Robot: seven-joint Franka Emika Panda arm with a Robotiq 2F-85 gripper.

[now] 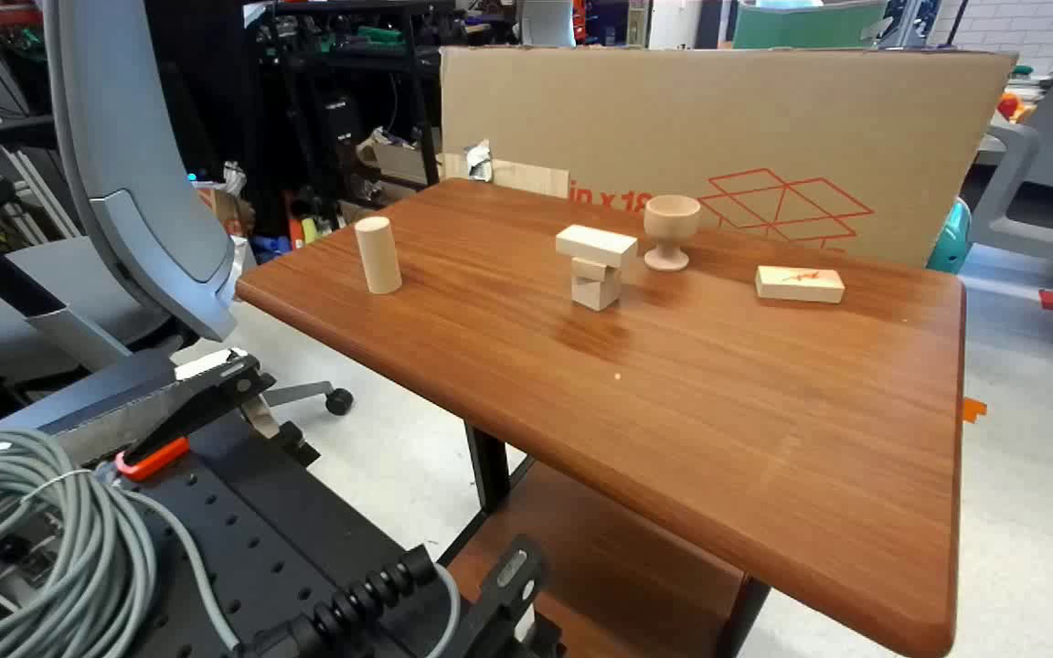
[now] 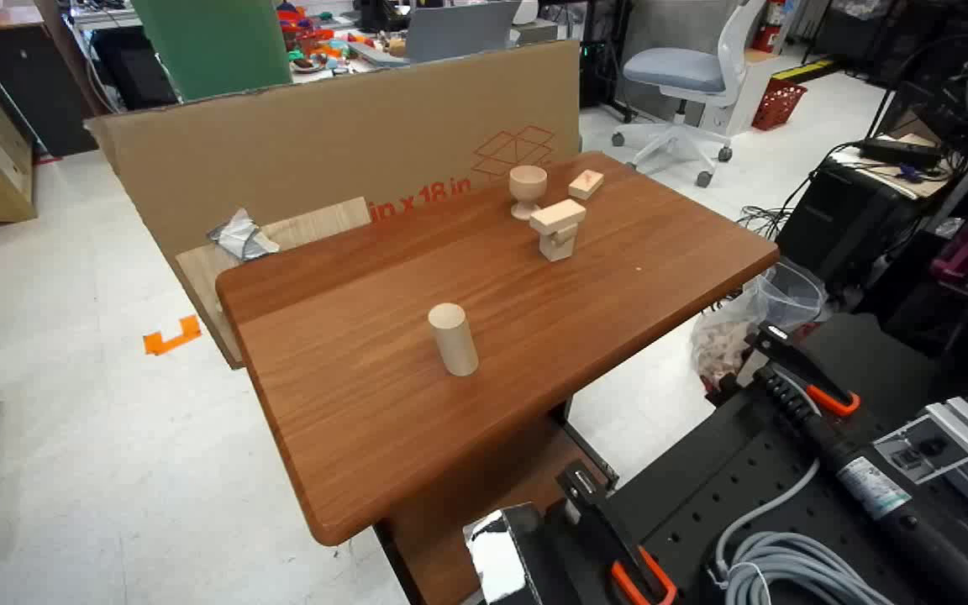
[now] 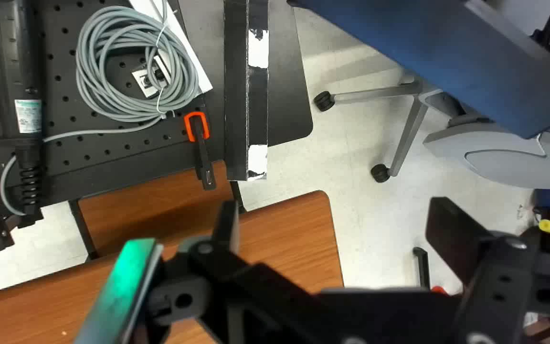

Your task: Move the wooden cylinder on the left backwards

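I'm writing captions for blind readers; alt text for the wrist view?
An open, empty gripper appears against a brown table and pale floor. Upper left, a perforated black board carries coiled grey cable; at right is part of a chair.

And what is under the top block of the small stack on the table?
A small wooden piece, and below it a squarish block. The contact faces under the top block are covered from view.

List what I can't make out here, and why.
Underside of the cylinder: hidden by the table, both exterior views.
Part of the cardboard: behind the board, both exterior views.
Red mark on a block: too small to read, both exterior views.
End effector detail: blurred, wrist view.
Part of the table: cut by the bottom edge, wrist view.
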